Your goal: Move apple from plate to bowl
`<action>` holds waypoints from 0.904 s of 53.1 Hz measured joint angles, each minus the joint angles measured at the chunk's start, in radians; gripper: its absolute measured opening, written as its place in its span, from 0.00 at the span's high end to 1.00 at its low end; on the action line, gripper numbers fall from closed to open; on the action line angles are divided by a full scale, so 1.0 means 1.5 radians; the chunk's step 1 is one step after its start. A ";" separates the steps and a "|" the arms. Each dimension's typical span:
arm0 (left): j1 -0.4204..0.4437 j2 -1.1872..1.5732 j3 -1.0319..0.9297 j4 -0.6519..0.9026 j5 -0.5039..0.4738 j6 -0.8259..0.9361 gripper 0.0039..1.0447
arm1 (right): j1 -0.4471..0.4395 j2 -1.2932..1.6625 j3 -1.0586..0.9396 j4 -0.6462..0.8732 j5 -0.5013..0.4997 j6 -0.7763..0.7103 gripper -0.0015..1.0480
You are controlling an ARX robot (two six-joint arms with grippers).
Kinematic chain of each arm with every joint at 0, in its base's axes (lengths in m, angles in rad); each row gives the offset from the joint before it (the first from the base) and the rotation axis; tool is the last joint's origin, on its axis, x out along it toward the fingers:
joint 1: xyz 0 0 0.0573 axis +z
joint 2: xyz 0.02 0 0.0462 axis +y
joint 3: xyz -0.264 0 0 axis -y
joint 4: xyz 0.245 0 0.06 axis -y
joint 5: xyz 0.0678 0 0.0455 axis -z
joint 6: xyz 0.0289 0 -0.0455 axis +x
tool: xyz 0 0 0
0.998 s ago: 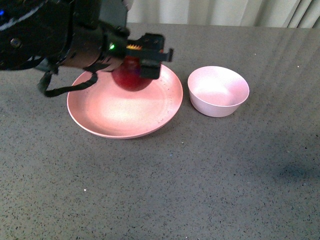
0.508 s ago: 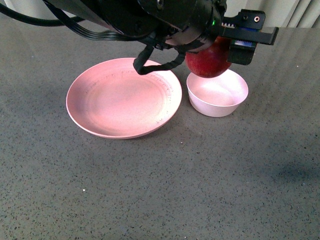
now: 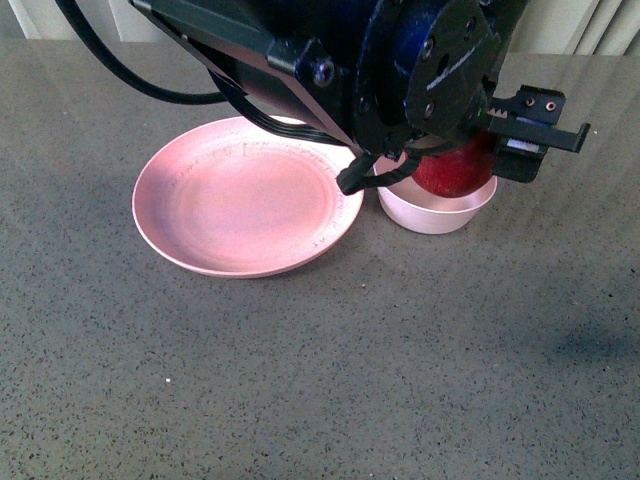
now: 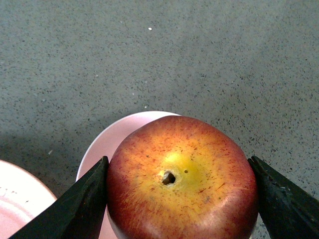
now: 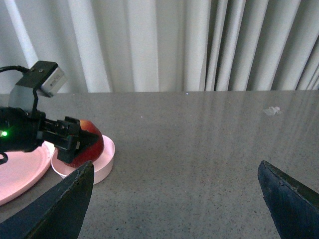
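**Operator:** How is the apple point(image 3: 455, 172) to be treated as a load?

**Technician:** It is judged to be firm, fairly heavy for its size, and smooth-skinned, so slipping is to be expected if only a light squeeze is applied. Bruising is possible if it is dropped from a height. Because it is round, the hold is best taken across its widest girth. That is where it is held at present, with the stem dimple facing the left wrist camera.

**Operator:** What is the state of each claw?

**Technician:** The left gripper point(image 4: 178, 167) is clamped on the apple, with one finger pressed against each side. The right gripper point(image 5: 174, 199) is spread wide and nothing is held in it. It is kept well apart from the work.

**Operator:** Where is the apple located?

**Technician:** It is held over the bowl point(image 3: 437, 214), towards the side away from the plate point(image 3: 240, 200). Its underside appears to be at or just below the rim. Contact with the bowl's floor cannot be confirmed.

**Operator:** What has changed from the earlier frames?

**Technician:** One second ago the apple was held over the plate. Half a second ago it had been carried to the bowl's rim, at a greater height. It has since been lowered and shifted further across the bowl. The plate is left bare on the table point(image 3: 400, 350).
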 joint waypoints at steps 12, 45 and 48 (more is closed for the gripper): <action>0.001 0.018 0.012 -0.002 -0.003 0.000 0.31 | 0.000 0.000 0.000 0.000 0.000 0.000 0.09; 0.013 0.056 0.045 -0.013 -0.008 0.000 0.17 | 0.000 0.000 0.000 0.000 0.000 0.000 0.09; 0.013 0.056 0.045 -0.013 -0.007 -0.001 0.10 | 0.000 0.000 0.000 0.000 0.000 0.000 0.09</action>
